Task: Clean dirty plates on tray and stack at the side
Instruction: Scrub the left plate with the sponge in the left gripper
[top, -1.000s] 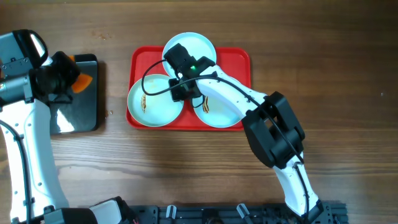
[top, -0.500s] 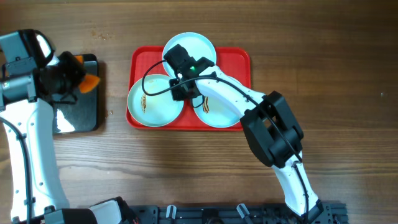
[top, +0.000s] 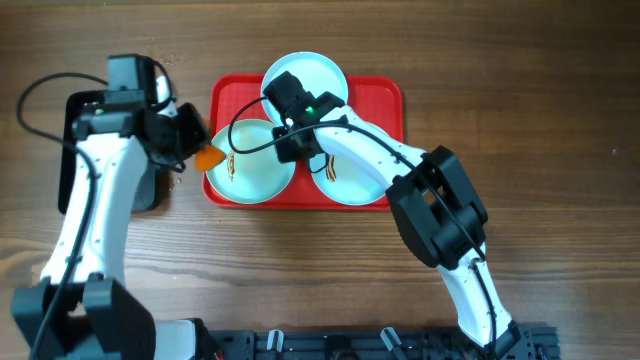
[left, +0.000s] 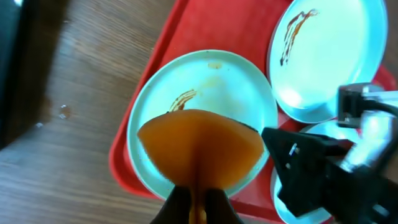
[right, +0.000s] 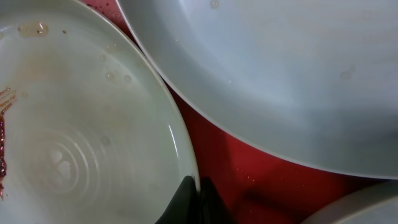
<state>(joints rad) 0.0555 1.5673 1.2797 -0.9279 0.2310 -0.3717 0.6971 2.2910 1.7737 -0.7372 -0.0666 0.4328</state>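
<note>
Three white plates lie on the red tray (top: 385, 95): a left plate (top: 250, 178) with a brown smear, a top plate (top: 310, 72) and a right plate (top: 360, 185). My right gripper (top: 297, 148) is shut on the left plate's right rim, seen in the right wrist view (right: 198, 198). My left gripper (top: 190, 145) is shut on an orange sponge (top: 207, 156). In the left wrist view the sponge (left: 200, 149) hangs over the near part of the left plate (left: 211, 81), close to its smear (left: 183, 98).
A glossy black tray (top: 148, 192) lies left of the red tray, mostly hidden under my left arm. Bare wooden table (top: 540, 120) lies to the right and in front. The right arm (top: 440, 210) reaches over the right plate.
My left arm has swung right from over the black tray to the red tray's left edge, carrying the orange sponge. The right gripper and the plates have not moved.
</note>
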